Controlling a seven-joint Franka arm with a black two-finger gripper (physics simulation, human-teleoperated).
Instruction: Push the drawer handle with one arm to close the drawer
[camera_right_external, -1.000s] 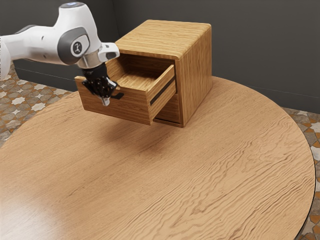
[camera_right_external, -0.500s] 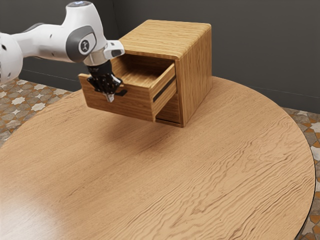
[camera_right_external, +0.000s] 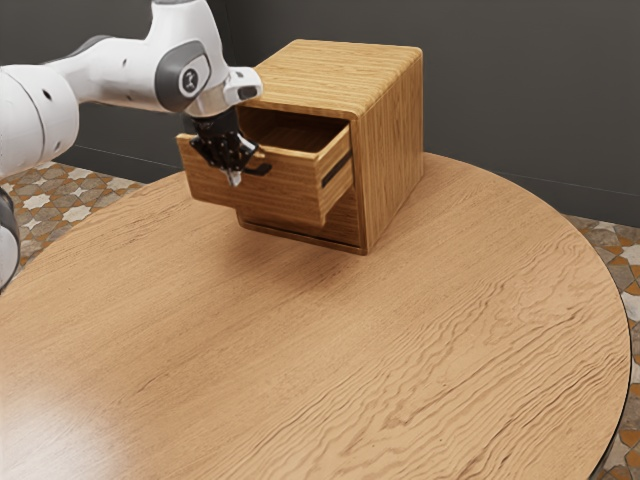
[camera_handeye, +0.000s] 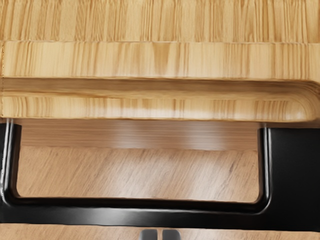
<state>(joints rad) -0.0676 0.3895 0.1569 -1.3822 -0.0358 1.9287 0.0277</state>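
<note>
Deeper into the cabinet than before, the drawer still juts past its front edge. Clenched, the gripper partly hides the black bar handle.

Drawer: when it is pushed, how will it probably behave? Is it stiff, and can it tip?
The drawer looks stiff: its wooden boards are thick, so it should hardly bend. It will probably slide rather than tip, because its back part sits inside the cabinet. The dark strip along its side may be a guiding rail.
</note>
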